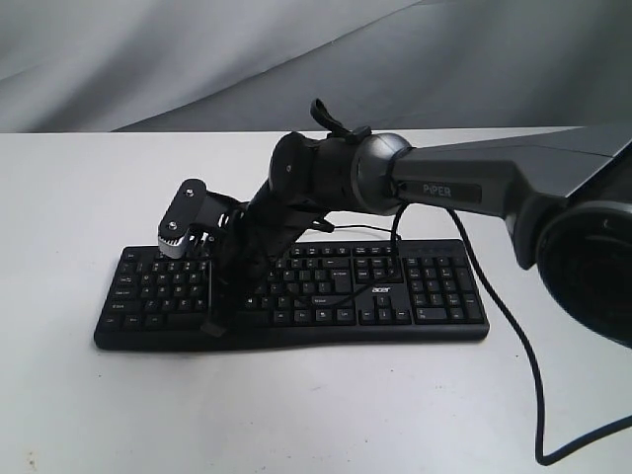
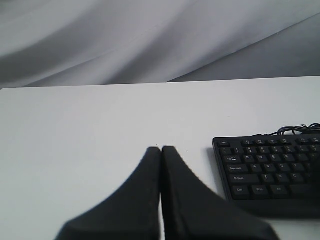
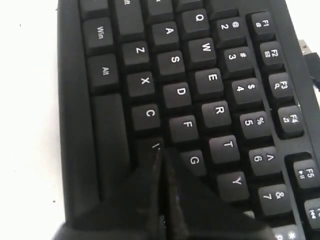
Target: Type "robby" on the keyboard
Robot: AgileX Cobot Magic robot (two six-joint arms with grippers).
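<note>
Two grippers are showing fingers pressed together. The right gripper (image 3: 159,150) is pointing at the V key (image 3: 146,145) (contact unclear) of the keyboard (image 1: 395,296), which is lying on the white table (image 1: 296,415); the left gripper (image 2: 161,149) is hanging over the table beside it.

- Your exterior view looks from the near edge of the table (image 1: 79,197) toward its far edge, slightly raised, at middle range.
- Your left wrist view rides low over the table, facing the far edge.
- Your right wrist view looks steeply down, close on the keyboard (image 1: 415,296).
- All three share its letter-key end.
</note>
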